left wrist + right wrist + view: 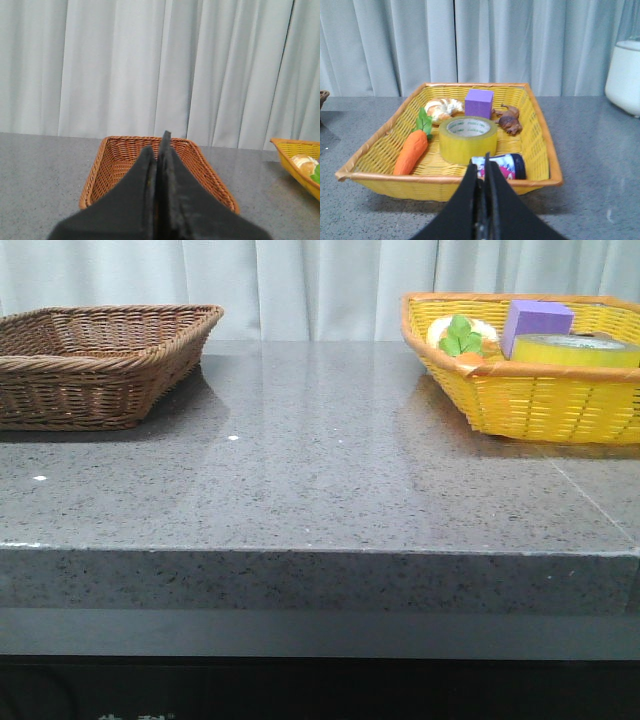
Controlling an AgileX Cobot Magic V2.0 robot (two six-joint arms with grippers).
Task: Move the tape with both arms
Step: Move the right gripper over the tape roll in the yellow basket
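One wide roll of translucent yellow packing tape (468,138) lies flat, core opening upward, in the yellow woven basket (380,145) on the grey speckled table (320,480), between an orange toy carrot (412,151) and a small dark can (501,166), near a purple block (479,103). Expected handling: light, rigid, with a smooth and probably slippery outer wall. Recommended hold: one finger inside the white core, one outside. Right gripper (483,172) is closed and empty, facing the basket. Left gripper (159,155) is closed and empty, facing the brown wicker basket (100,165).
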